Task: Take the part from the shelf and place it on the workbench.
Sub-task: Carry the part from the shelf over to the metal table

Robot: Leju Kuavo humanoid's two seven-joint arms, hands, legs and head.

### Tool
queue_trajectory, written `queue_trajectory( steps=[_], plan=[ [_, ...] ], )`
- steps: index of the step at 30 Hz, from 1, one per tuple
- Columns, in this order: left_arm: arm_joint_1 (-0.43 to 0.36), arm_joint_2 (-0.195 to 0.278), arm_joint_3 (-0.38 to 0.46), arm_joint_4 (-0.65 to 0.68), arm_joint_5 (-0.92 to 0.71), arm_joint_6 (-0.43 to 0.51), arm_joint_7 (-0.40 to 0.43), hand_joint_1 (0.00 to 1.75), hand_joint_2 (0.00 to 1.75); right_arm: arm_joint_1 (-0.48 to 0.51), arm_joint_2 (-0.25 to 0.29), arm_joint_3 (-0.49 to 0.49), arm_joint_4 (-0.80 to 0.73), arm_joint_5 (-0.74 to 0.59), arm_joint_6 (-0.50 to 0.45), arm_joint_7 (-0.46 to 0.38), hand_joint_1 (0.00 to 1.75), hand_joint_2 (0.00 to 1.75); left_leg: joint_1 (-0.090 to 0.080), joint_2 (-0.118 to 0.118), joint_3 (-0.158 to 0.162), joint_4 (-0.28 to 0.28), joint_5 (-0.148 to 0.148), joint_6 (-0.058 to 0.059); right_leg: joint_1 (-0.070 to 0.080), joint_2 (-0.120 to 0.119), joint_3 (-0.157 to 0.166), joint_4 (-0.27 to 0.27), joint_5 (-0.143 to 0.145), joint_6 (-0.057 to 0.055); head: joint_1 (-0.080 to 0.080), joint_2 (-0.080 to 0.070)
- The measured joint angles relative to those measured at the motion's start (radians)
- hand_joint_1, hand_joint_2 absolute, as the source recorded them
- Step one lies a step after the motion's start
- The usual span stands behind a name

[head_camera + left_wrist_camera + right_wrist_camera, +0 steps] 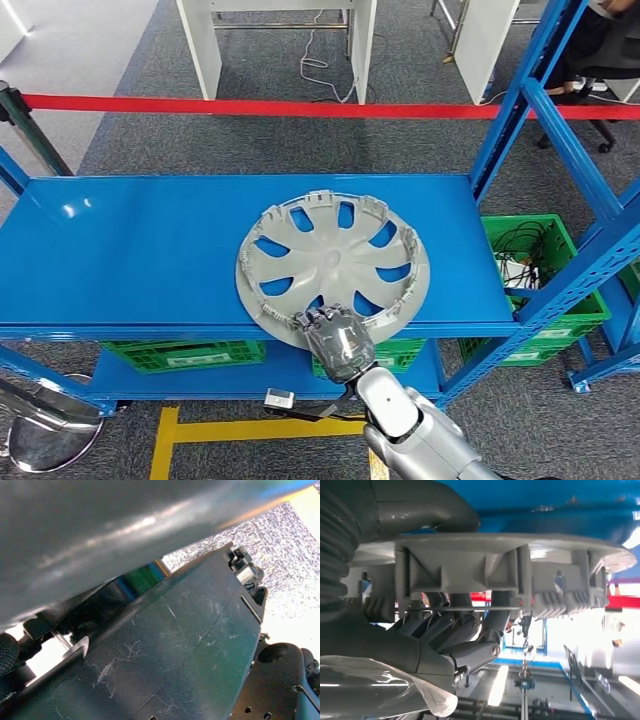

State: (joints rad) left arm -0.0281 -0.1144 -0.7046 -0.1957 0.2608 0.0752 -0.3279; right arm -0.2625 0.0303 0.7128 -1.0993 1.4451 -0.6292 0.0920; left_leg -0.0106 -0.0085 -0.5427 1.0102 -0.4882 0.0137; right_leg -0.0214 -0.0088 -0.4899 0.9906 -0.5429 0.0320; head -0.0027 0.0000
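A grey wheel cover [332,255] lies hollow side up on the blue shelf [136,250], its near rim hanging a little over the front edge. My right hand [338,340] reaches up from below and grips that near rim. In the right wrist view the thick thumb [418,507] lies against the cover's flat face [478,542] while the dark fingers [467,630] curl in behind the ribbed rim. Of my left hand, the left wrist view gives a blurred grey surface [94,525] and a dark, scratched one close up.
Blue uprights and braces [528,95] stand right of the shelf. Green crates sit beneath it [185,353] and to its right [547,265], the right one holding cables. A red barrier tape [226,104] runs behind. A yellow floor line [226,430] lies in front.
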Motion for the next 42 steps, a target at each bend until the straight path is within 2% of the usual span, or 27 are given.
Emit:
queue_trajectory(
  steps=[7, 13, 21, 29, 42],
  plan=[
    [0.002, 0.0, 0.0, 0.0, 0.0, 0.003, -0.009, 0.0, 0.0, 0.029, -0.001, 0.004, -0.09, 0.042, -0.045, -0.025, 1.75, 1.75, 0.0, 0.0, 0.0, 0.0, 0.0, 0.0, 0.0, 0.0, 0.0, 0.0, 0.0, 0.0, 0.0, 0.0],
    [0.002, 0.0, 0.0, 0.0, -0.001, 0.003, -0.011, 0.0, 0.0, 0.073, -0.006, 0.004, -0.287, 0.108, -0.06, -0.066, 1.75, 1.75, 0.0, 0.0, 0.0, 0.0, 0.0, 0.0, 0.0, 0.0, -0.001, 0.0, 0.0, 0.0, 0.0, 0.0],
    [0.002, 0.0, 0.0, 0.0, -0.004, 0.003, -0.011, 0.0, 0.0, 0.096, -0.022, -0.001, -0.496, 0.121, -0.061, -0.114, 1.75, 1.75, 0.0, 0.0, 0.0, 0.0, 0.0, 0.0, 0.0, 0.0, -0.001, 0.0, 0.0, 0.0, 0.0, 0.0],
    [0.002, 0.0, -0.001, 0.0, -0.01, 0.003, -0.012, 0.0, 0.0, 0.119, -0.027, -0.017, -0.613, 0.121, -0.061, -0.184, 1.75, 1.75, 0.0, 0.0, -0.001, 0.0, 0.0, 0.0, 0.0, 0.0, -0.001, 0.0, 0.0, 0.0, 0.0, 0.0],
    [0.002, 0.0, -0.002, 0.0, -0.016, 0.011, -0.017, 0.0, 0.0, 0.145, -0.026, -0.04, -0.727, 0.121, -0.06, -0.252, 1.75, 1.75, 0.0, 0.0, -0.001, 0.0, 0.0, 0.0, 0.0, 0.0, -0.001, 0.0, 0.0, 0.0, 0.0, 0.0]
  ],
)
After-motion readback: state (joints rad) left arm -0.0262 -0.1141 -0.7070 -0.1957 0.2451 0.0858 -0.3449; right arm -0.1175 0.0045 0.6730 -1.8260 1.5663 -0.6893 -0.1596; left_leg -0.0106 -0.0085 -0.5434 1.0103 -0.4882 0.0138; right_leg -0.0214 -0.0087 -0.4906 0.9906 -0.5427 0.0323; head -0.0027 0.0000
